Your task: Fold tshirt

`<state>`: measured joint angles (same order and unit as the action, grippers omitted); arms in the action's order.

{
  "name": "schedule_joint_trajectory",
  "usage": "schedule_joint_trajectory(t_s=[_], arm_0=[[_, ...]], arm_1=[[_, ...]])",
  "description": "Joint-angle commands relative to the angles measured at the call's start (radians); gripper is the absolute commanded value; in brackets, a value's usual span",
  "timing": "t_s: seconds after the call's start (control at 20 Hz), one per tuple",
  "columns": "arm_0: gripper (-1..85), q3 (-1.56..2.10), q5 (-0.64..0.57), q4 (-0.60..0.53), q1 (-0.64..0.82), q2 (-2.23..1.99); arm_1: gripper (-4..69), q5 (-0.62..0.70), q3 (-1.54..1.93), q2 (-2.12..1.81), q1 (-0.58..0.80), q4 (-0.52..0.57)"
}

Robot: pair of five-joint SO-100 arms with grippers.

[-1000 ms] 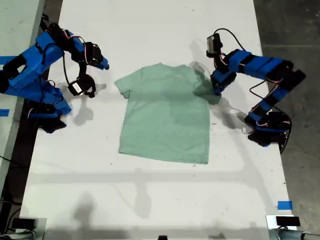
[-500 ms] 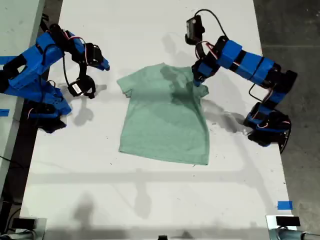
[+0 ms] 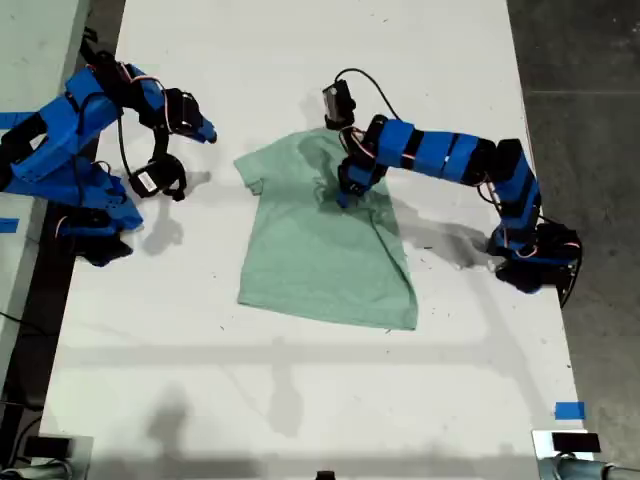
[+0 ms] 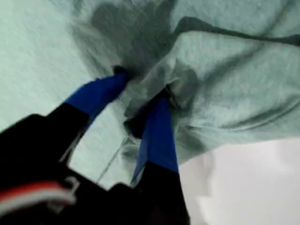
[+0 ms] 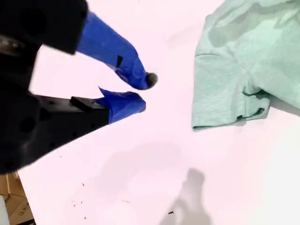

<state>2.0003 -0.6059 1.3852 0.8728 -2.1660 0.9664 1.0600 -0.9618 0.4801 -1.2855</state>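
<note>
The pale mint-green tshirt (image 3: 320, 255) lies flat on the white table, collar toward the far edge. My first gripper (image 3: 345, 193) reaches in from the exterior view's right and is open at a bunched fold of the tshirt (image 4: 234, 84). It has let go of that sleeve side on the shirt's upper middle, and its fingers (image 4: 157, 136) stand apart. My second gripper (image 3: 205, 132) hovers over bare table at the exterior view's left, apart from the other sleeve (image 5: 229, 108). A narrow gap separates its fingertips (image 5: 140, 105), and nothing is between them.
The white table (image 3: 300, 400) extends toward the near edge. Blue tape marks (image 3: 569, 410) sit near the exterior view's lower right corner. Both arm bases stand at the table's sides. Dark floor lies beyond the exterior view's right edge.
My first gripper has swung toward the exterior view's left, carrying the shirt's sleeve side from its outer edge over the shirt body. The second arm has barely moved.
</note>
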Motion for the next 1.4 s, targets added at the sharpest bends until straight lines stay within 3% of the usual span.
schedule_joint_trajectory(t_s=[0.0, 0.5, 0.75, 1.35], arm_0=[[8.3, 0.000, 0.012, 0.012, -0.006, -0.049], [19.0, -0.017, -0.020, -0.081, -0.054, 0.072], [27.8, -0.130, -0.032, -0.089, -0.037, 0.397], [29.9, -0.489, -0.077, -0.046, 0.094, 1.032]], arm_1=[[28.9, -0.025, -0.089, -0.094, -0.026, 0.041], [21.5, -0.009, 0.184, -0.750, 0.020, -0.158], [17.5, -0.044, 0.434, -0.946, 0.014, -0.098], [17.7, -0.057, 0.683, -1.193, 0.011, -0.041]])
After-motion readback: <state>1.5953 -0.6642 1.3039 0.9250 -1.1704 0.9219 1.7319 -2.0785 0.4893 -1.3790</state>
